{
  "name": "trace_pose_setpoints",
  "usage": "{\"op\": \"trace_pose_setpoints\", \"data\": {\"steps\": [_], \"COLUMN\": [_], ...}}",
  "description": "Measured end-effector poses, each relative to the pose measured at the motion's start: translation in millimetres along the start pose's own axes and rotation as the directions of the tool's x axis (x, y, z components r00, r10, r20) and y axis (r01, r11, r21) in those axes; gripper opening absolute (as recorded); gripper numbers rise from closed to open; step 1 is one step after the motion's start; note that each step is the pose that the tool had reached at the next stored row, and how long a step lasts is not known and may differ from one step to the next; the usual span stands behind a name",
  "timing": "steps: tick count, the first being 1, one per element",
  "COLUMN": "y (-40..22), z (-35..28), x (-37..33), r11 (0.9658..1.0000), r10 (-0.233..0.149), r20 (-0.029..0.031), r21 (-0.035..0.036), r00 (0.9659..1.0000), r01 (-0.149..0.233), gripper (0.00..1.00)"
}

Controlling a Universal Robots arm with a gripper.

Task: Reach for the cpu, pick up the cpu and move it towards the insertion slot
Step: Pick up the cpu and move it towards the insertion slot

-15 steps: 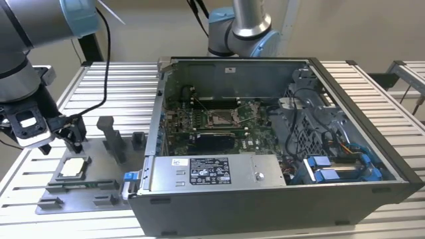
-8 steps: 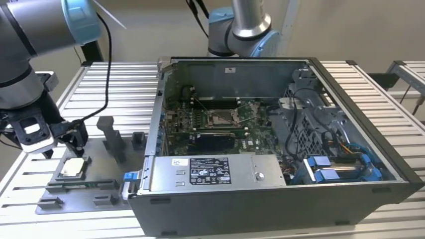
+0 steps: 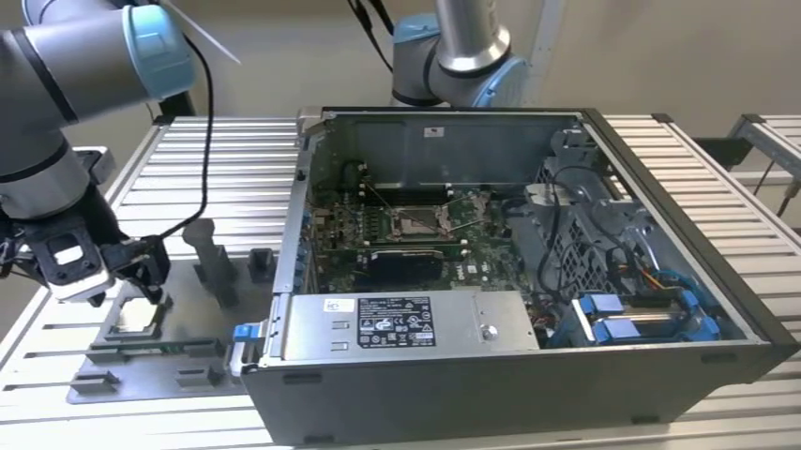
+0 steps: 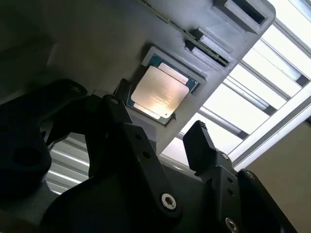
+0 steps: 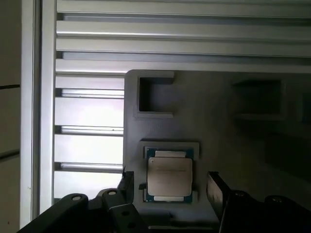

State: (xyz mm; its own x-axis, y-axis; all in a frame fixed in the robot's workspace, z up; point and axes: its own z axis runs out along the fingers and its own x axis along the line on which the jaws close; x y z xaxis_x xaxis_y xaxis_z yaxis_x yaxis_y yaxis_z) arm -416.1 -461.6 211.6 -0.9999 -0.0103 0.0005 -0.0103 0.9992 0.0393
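Tool w/ jaws apart over cpu

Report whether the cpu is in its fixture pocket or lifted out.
In. The cpu lies flat in the recess of the grey fixture; the open fingers stand either side of it, gaps showing.

Open PC case w/ PSU sits on slatted table, beside grey fixture plate.
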Motion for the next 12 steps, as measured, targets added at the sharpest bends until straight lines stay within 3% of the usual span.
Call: {"op": "trace_pose_setpoints", "data": {"steps": [12], "y": [-4.7], "z": [18.2], "x": [0.1], "r11": [1.0], "r10": [0.0], "r20": [0.0001], "r21": [-0.0059], "r00": [1.0], "r01": [0.0], "gripper": [1.0]}}
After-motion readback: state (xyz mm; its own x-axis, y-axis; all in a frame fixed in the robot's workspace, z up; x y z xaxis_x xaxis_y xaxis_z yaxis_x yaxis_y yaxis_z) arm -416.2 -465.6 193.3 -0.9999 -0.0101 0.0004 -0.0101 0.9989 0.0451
